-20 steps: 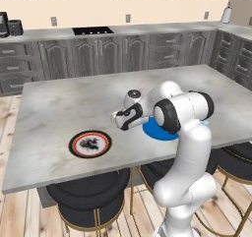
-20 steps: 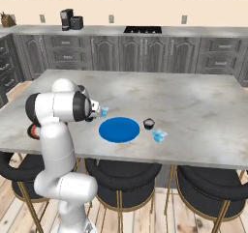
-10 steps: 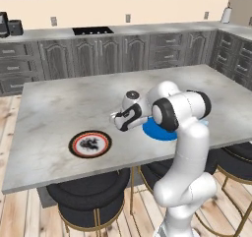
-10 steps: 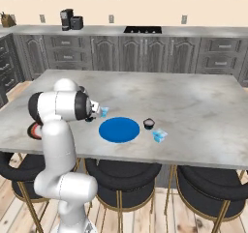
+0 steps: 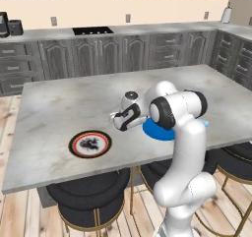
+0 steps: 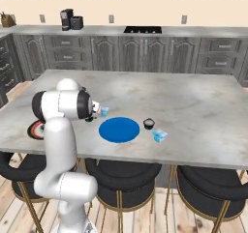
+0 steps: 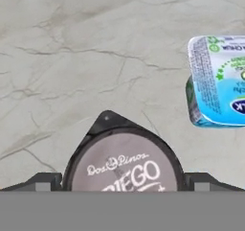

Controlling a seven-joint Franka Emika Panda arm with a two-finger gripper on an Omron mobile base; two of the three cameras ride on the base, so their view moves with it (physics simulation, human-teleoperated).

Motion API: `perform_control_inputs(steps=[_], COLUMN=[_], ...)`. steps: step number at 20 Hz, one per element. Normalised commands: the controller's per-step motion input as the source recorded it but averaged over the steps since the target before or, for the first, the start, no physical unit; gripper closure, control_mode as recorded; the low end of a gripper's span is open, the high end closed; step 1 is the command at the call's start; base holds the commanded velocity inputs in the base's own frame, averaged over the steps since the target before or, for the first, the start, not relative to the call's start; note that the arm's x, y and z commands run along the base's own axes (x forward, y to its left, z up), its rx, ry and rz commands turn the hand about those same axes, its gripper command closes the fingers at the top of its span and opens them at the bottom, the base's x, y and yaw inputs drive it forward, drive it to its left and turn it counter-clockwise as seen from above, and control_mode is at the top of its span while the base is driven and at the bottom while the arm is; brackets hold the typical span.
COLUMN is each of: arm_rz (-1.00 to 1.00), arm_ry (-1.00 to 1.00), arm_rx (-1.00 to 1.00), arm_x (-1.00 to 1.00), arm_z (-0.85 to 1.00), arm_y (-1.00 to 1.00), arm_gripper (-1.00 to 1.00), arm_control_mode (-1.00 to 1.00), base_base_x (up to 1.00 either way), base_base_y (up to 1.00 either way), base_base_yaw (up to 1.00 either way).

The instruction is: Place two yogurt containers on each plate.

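Note:
My gripper [image 7: 123, 183] stands open over the marble island, one fingertip [image 7: 44, 182] on each side of a dark round yogurt container [image 7: 123, 162] with a grey printed lid. A pale blue boxy yogurt container [image 7: 217, 81] lies a short way off, up and right in the hand view. From the left base view the gripper [image 5: 116, 122] hangs low between the two plates: the plain blue plate [image 5: 153, 132], partly hidden by my arm, and the red-rimmed patterned plate [image 5: 90, 143]. In the right base view a second dark tub [image 6: 148, 123] and a pale blue one [image 6: 159, 135] sit right of the blue plate [image 6: 119, 129].
The island's front edge [image 6: 145, 155] runs close below the plates, with dark round stools [image 6: 118, 171] tucked under it. Grey cabinets and a cooktop [image 5: 92, 30] line the back wall, far from the work.

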Motion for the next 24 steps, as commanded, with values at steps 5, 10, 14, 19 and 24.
perform_control_inputs(steps=[5, 10, 14, 19, 24], arm_rz=[0.0, 0.0, 0.0, 0.0, 0.0], arm_ry=[0.0, 0.0, 0.0, 0.0, 0.04], arm_rx=[0.0, 0.0, 0.0, 0.04, 0.11], arm_x=[0.07, 0.01, 0.0, -0.35, -0.79], arm_z=[-0.05, -0.03, -0.2, 0.23, 0.49], arm_y=[0.0, 0.06, 0.03, 0.2, 0.22], arm_gripper=[-1.0, 1.0, 1.0, 1.0, 1.0], arm_control_mode=[-1.0, -1.0, -1.0, -1.0, -1.0], base_base_x=[0.0, 0.0, 0.0, 0.0, 0.0], base_base_y=[0.0, 0.0, 0.0, 0.0, 0.0], base_base_yaw=[0.0, 0.0, 0.0, 0.0, 0.0])
